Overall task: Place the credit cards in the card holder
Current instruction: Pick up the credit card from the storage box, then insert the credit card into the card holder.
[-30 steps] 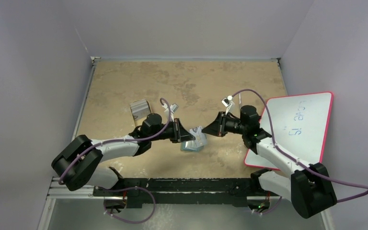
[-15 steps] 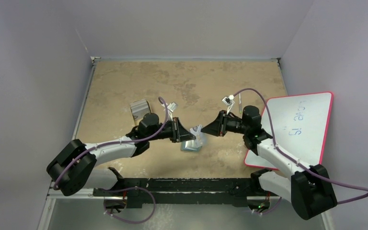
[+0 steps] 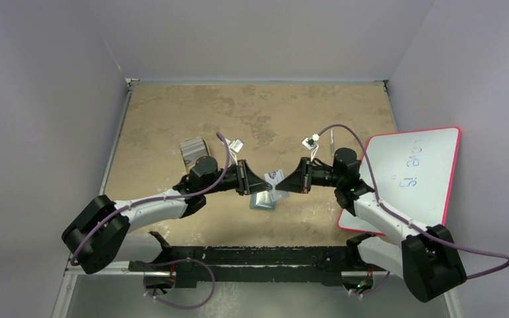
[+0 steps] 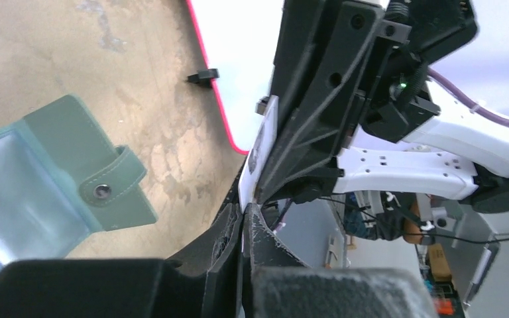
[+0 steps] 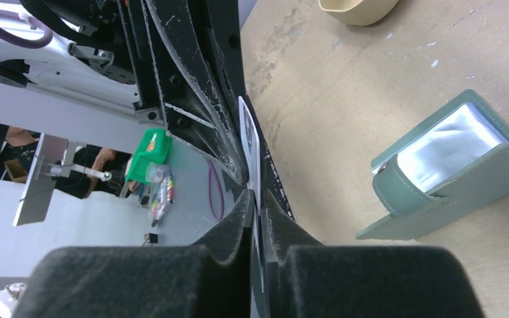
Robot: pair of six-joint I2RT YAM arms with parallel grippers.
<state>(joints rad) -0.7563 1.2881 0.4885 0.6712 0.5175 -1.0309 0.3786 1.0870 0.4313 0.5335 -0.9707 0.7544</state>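
My workspace: a tan, mottled stone-look tabletop [image 3: 258, 112] fills the frame's centre. Plain pale lavender-grey walls [image 3: 258, 40] close it at top, left and right, under soft even light.

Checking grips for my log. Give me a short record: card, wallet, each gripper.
card: in the air, pinched from both ends
left gripper: shut on card
right gripper: shut on card
wallet: open on table, beside the grippers, not held
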